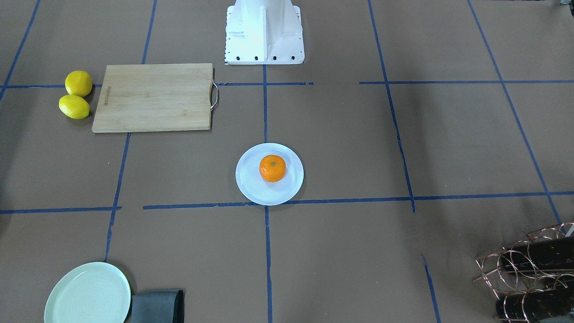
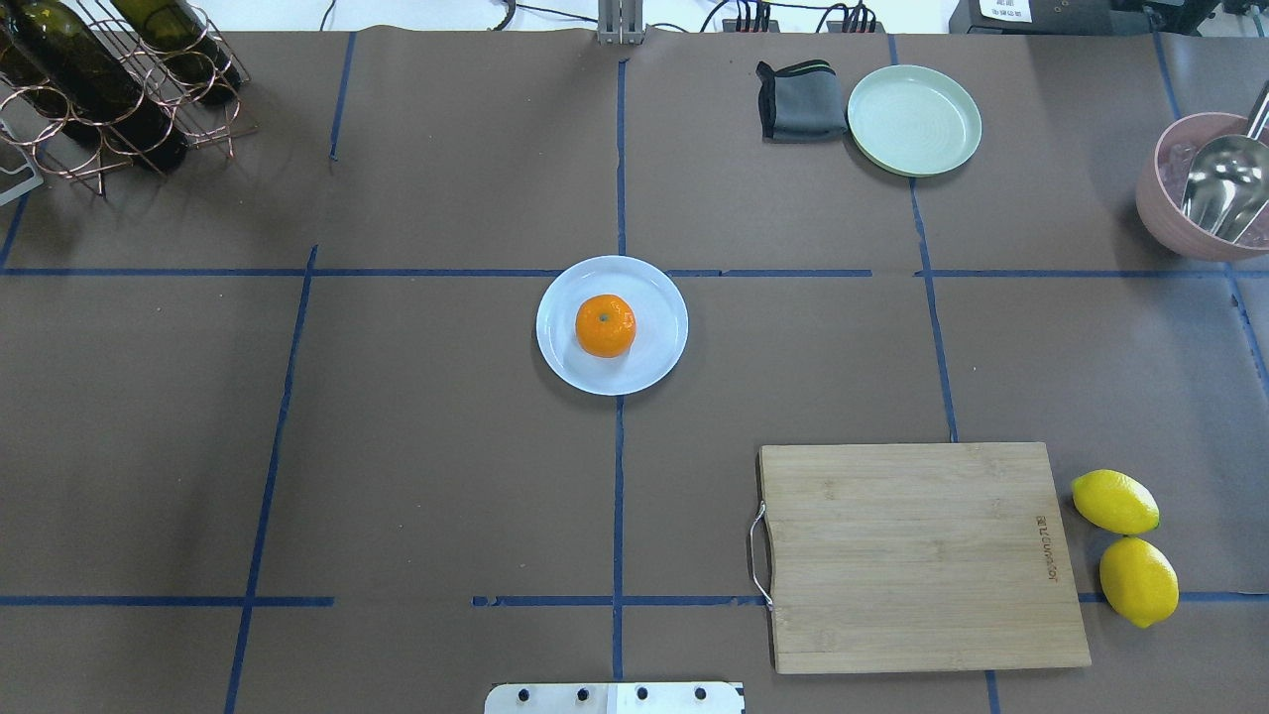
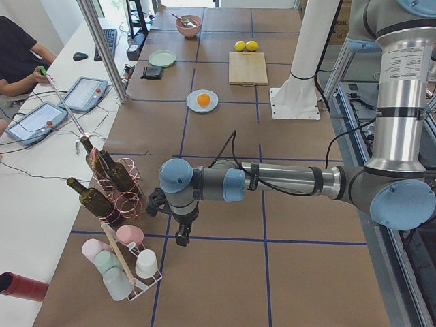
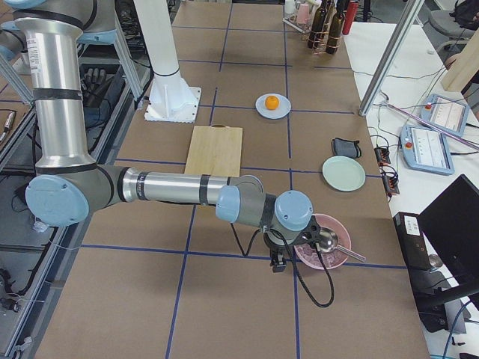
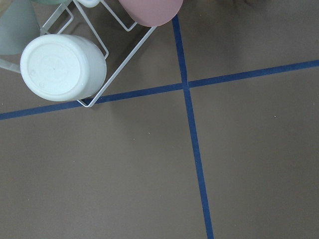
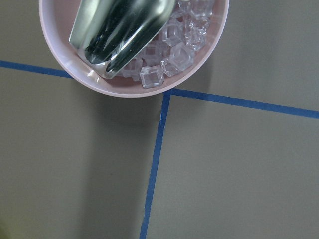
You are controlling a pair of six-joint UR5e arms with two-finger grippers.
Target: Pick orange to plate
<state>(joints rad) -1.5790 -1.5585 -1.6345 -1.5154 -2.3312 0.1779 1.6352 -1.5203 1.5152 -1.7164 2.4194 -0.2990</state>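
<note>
The orange (image 2: 606,325) lies in the middle of the pale bluish-white plate (image 2: 560,352) at the table's centre, with nothing touching it. It shows the same way from the front, the orange (image 1: 272,168) resting on the plate (image 1: 251,188). Both arms are far from it. My left gripper (image 3: 180,238) hangs well above the table's left end by the cup rack. My right gripper (image 4: 277,263) hangs at the right end beside the pink bowl. Both appear only in the side views, and both are open.
A wooden cutting board (image 2: 917,555) lies near the robot with two lemons (image 2: 1125,545) beside it. A mint-green plate (image 2: 913,119) and grey cloth (image 2: 801,99) sit at the far side. The pink ice bowl (image 6: 134,74), wine rack (image 2: 99,89) and cup rack (image 5: 62,67) occupy the ends.
</note>
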